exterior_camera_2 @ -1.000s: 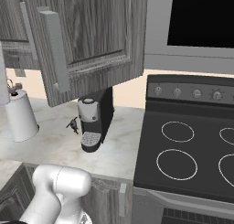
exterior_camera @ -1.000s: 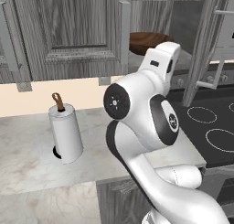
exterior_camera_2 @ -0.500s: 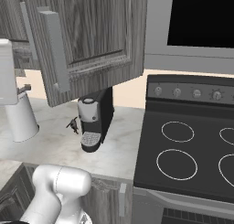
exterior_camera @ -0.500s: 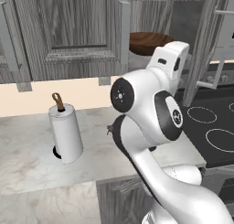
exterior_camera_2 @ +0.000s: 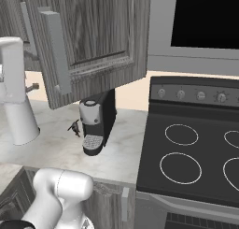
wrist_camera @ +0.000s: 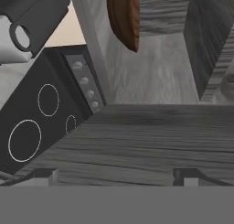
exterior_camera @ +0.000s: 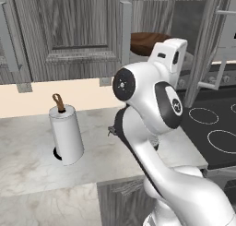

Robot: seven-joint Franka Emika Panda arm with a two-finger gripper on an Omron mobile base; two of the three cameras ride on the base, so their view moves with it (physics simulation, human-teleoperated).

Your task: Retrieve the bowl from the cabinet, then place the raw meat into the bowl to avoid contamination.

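The cabinet (exterior_camera: 83, 33) is hanging above the worktop (exterior_camera: 32, 156), its grey wood-grain doors carrying long light-grey bar handles. One door is standing swung open; in the right base view it is jutting out over the coffee machine (exterior_camera_2: 97, 120). In the hand view the cabinet's plain grey inner shelf (wrist_camera: 151, 77) is lying ahead, rolled sideways, with a wood-grain panel crossing the lower half of the picture.

The black stove (exterior_camera_2: 196, 153) is sitting to the right of the worktop, its white ring burners and a row of knobs facing the room.

The white arm is rising from the base and reaching up towards the open cabinet; in the left base view its wrist is sitting just in front of the bowl (exterior_camera: 148, 41).

The bowl, wide and dark brown, is resting on the cabinet shelf. In the hand view (wrist_camera: 124, 17) it is appearing edge-on near the top, well ahead of the fingertips (wrist_camera: 188, 175).

The white paper-towel roll (exterior_camera: 67, 133) is standing upright on the worktop, left of the arm.

The hand (wrist_camera: 112, 175) is standing wide open, its two dark tips far apart and gripping nothing.

The raw meat (exterior_camera_2: 73, 127) is lying on the worktop just left of the coffee machine, a tiny dark lump with thin pointed ends.
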